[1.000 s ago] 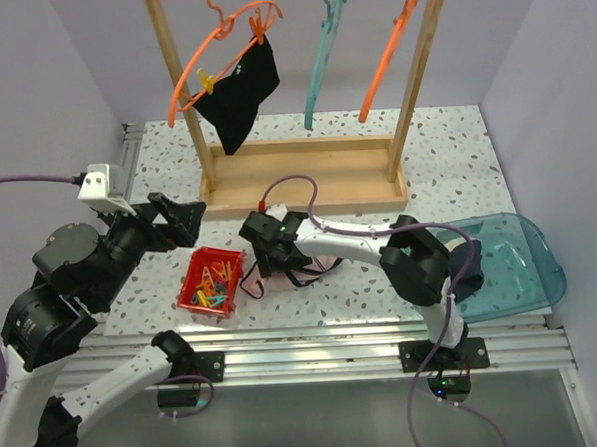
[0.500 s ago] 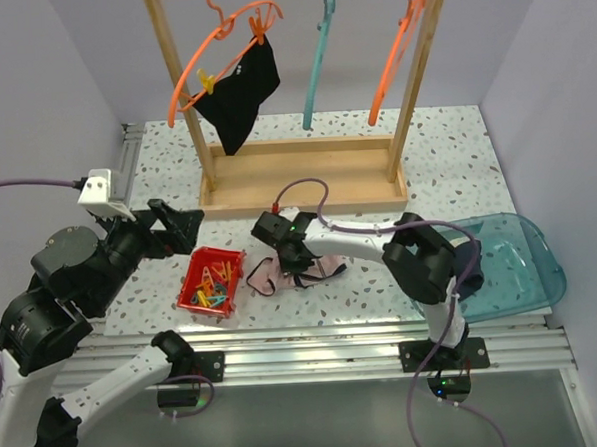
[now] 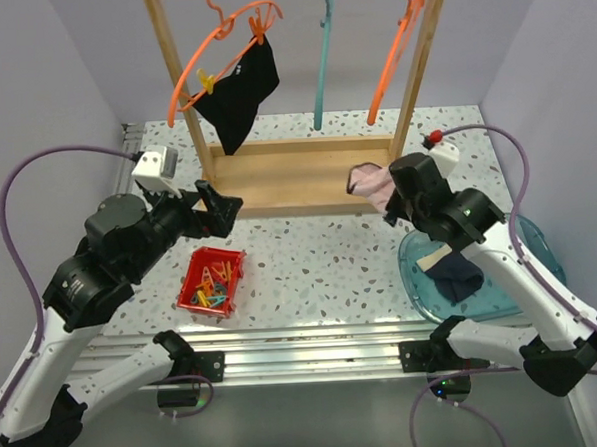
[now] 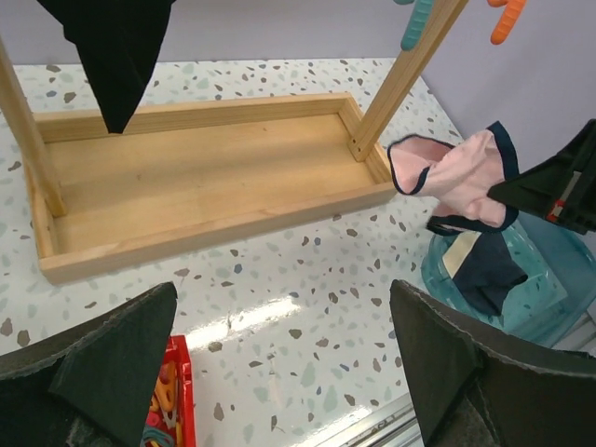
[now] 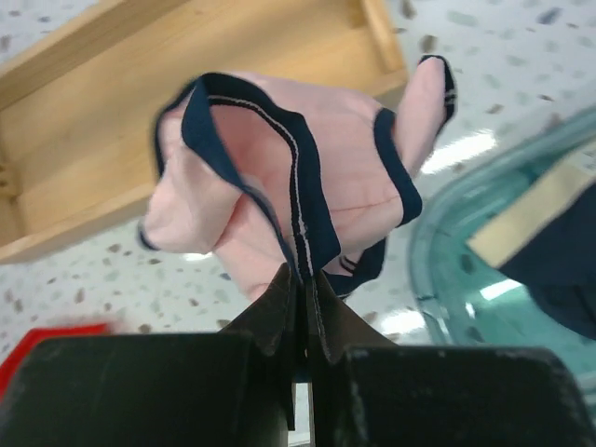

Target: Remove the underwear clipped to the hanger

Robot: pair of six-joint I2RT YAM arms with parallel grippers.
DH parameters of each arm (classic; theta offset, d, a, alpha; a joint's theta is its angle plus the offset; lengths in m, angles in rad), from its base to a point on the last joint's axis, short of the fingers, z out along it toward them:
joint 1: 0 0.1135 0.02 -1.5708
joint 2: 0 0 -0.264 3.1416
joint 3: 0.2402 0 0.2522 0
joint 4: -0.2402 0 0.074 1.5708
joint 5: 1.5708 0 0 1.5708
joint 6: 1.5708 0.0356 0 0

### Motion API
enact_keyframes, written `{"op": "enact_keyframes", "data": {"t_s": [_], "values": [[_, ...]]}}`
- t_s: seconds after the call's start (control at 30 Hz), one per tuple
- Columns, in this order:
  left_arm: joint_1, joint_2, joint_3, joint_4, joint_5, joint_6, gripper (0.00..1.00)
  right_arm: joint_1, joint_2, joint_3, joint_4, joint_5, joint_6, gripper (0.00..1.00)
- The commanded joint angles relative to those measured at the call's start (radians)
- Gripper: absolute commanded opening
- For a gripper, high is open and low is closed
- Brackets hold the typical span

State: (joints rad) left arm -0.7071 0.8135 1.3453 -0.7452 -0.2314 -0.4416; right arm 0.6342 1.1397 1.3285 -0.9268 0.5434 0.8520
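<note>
Lying in teal bin (image 4: 549, 303): navy briefs (image 4: 492, 272).

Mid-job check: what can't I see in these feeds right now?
Top view: navy briefs in the teal bin, partly under the right arm.
Left wrist: black briefs cut by the top edge, clips out of frame.
Left wrist: red tray partly behind a finger of the left gripper.
Right wrist: pink briefs cover part of the rack base.
</note>
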Motion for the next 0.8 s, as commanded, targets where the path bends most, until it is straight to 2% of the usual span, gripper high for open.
{"op": "enact_keyframes", "data": {"t_s": [0.0, 0.17, 0.3, 0.5, 0.63, 0.67, 0.7, 0.77], "values": [[0.003, 0.03, -0.008, 0.096, 0.055, 0.023, 0.99, -0.033, -0.065, -0.046, -0.243, 0.18, 0.11, 0.0], [0.003, 0.056, -0.018, 0.127, 0.102, 0.015, 0.99, -0.094, -0.164, -0.058, -0.398, 0.289, 0.231, 0.0], [0.003, 0.067, -0.04, 0.147, 0.145, 0.012, 0.99, -0.12, -0.208, -0.067, -0.449, 0.357, 0.268, 0.0], [0.003, 0.085, -0.064, 0.158, 0.191, -0.003, 0.99, -0.169, -0.224, -0.169, -0.451, 0.311, 0.317, 0.0], [0.003, 0.092, -0.064, 0.152, 0.195, -0.005, 0.99, -0.226, -0.233, -0.219, -0.396, 0.264, 0.282, 0.01], [0.003, 0.093, -0.064, 0.15, 0.195, -0.005, 0.99, -0.24, -0.232, -0.229, -0.367, 0.247, 0.245, 0.13], [0.003, 0.093, -0.064, 0.15, 0.193, -0.006, 0.99, -0.272, -0.224, -0.239, -0.359, 0.216, 0.233, 0.45], [0.003, 0.092, -0.064, 0.144, 0.191, -0.012, 0.99, -0.294, -0.215, -0.238, -0.351, 0.195, 0.199, 0.55]]}}
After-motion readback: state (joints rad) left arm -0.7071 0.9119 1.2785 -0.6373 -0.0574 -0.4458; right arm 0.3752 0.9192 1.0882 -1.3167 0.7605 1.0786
